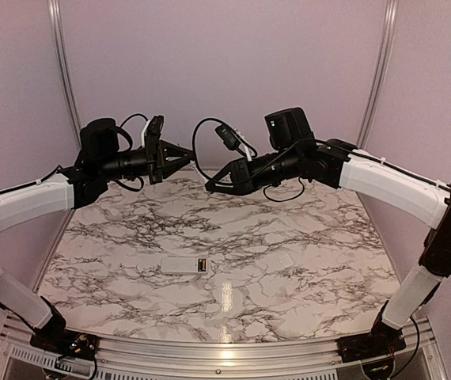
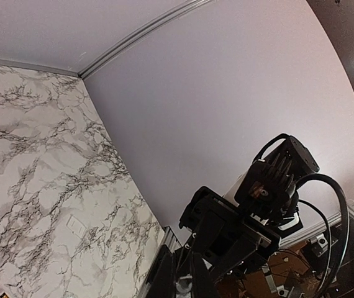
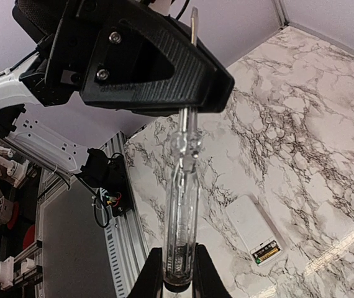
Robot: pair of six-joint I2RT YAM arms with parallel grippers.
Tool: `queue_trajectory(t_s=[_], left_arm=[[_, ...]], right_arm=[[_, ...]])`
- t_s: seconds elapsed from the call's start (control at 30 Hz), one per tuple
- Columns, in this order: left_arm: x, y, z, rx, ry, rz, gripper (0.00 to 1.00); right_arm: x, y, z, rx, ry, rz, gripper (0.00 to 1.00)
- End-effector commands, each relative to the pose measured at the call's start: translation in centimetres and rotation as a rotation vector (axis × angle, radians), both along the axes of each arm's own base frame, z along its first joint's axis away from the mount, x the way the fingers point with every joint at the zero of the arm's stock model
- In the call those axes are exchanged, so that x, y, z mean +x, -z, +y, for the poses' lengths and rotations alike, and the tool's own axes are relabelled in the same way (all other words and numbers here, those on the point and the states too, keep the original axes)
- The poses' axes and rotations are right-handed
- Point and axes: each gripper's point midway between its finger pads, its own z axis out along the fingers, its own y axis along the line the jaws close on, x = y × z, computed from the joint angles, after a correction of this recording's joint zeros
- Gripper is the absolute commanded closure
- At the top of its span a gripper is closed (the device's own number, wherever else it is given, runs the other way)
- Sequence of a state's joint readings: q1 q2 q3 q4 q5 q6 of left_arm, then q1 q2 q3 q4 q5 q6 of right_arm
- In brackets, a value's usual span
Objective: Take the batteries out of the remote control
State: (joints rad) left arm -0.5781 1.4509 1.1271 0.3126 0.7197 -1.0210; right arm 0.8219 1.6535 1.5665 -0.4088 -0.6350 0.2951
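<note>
Noted a white, grey-veined marble table. Found pale lilac walls behind the table, aluminium posts at its far corners. Saw a metal rail along its near edge, glare near that edge.

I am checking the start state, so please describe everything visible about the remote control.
The remote control is a small flat white bar with rounded corners, seemingly plastic. It lies flat on the marble-patterned table, near its middle. The recess at one end is uncovered, showing gold and dark batteries inside. Only the table touches it.
</note>
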Motion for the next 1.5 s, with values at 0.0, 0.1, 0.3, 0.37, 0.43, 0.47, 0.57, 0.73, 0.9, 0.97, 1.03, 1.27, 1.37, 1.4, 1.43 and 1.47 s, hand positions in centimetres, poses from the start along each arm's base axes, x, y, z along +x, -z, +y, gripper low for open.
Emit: queue_trajectory(t_s=[0.0,0.1,0.3,0.37,0.43,0.47,0.57,0.73,0.9,0.97,1.03,1.27,1.37,1.4,1.43,1.47], left_arm=[[-0.1,-1.1,-0.4,-0.024,0.015,-0.025,1.0],[-0.2,-0.7,-0.3,-0.017,0.011,-0.017,1.0],[0.3,0.3,0.2,0.013,-0.039,0.036,1.0],[0.4,0.1,0.4,0.013,-0.058,0.048,1.0],[0.5,0.0,0.7,0.014,-0.076,0.061,1.0],[0.6,-0.2,0.8,0.015,-0.085,0.065,1.0],[0.9,-0.2,1.0,0.027,-0.11,0.087,1.0],[1.1,-0.5,1.1,0.032,-0.126,0.107,1.0],[1.5,-0.5,2.1,0.033,-0.19,0.139,1.0],[1.6,-0.8,2.3,0.011,-0.197,0.163,1.0],[1.7,-1.0,2.4,-0.008,-0.202,0.192,1.0],[2.9,-1.6,4.5,-0.084,-0.326,0.347,1.0],[3.3,-1.1,5.3,-0.114,-0.365,0.456,1.0],[3.4,-0.7,5.5,-0.123,-0.372,0.494,1.0],[3.4,-0.5,5.6,-0.132,-0.377,0.524,1.0],[3.4,-0.3,5.8,-0.138,-0.386,0.552,1.0]], right_arm=[[0.1,-1.3,0.6,0.019,-0.018,-0.02,1.0],[0.5,-1.5,0.8,0.008,-0.006,-0.025,1.0],[1.7,-2.3,0.8,0.004,0.049,-0.061,0.75],[2.1,-2.5,0.8,0.009,0.068,-0.075,0.6],[2.5,-2.7,0.7,0.009,0.088,-0.09,0.48],[2.7,-2.9,0.6,0.01,0.101,-0.099,0.43],[3.2,-3.5,0.4,0.016,0.133,-0.125,0.31],[4.3,-5.0,-0.2,0.032,0.211,-0.173,0.12],[5.2,-6.7,-1.4,0.057,0.297,-0.226,0.05],[5.3,-7.4,-1.8,0.08,0.323,-0.253,0.04],[5.3,-8.6,-2.3,0.125,0.342,-0.291,0.04],[5.4,-10.9,-3.1,0.224,0.383,-0.381,0.04],[5.1,-11.7,-2.9,0.257,0.362,-0.425,0.06],[4.9,-11.9,-2.8,0.266,0.348,-0.437,0.06],[4.8,-11.9,-2.6,0.271,0.336,-0.443,0.07],[4.7,-11.7,-2.4,0.271,0.325,-0.44,0.07]])
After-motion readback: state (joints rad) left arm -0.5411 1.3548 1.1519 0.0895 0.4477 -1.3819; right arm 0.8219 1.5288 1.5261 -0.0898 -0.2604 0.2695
